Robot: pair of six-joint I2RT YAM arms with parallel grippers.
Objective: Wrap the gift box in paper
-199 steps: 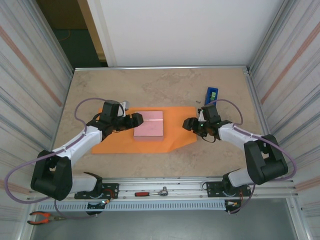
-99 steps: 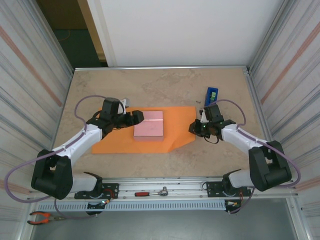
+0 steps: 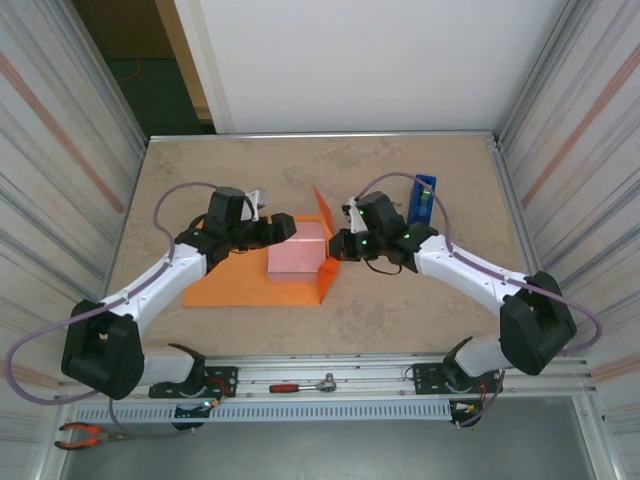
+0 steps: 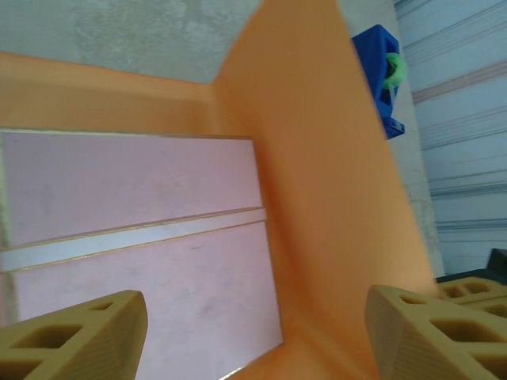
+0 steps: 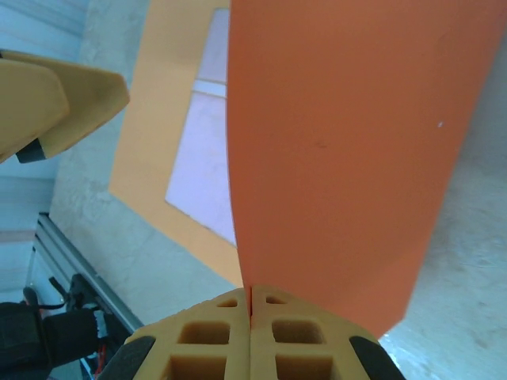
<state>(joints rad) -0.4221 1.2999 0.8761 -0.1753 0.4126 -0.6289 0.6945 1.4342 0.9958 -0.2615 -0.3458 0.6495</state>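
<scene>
Though flat before, paper point(image 3: 240, 285) flap now upright.

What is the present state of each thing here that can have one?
paper: flat under the pink box, right flap standing upright.
pink box: closed, lying on the paper, top uncovered.
left claw: open, over the pink box.
right claw: shut on the paper's right flap.

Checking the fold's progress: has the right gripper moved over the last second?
Yes. The right gripper, shut on the paper, has moved left from near the blue object to the right side of the pink box, lifting the paper's edge.
</scene>
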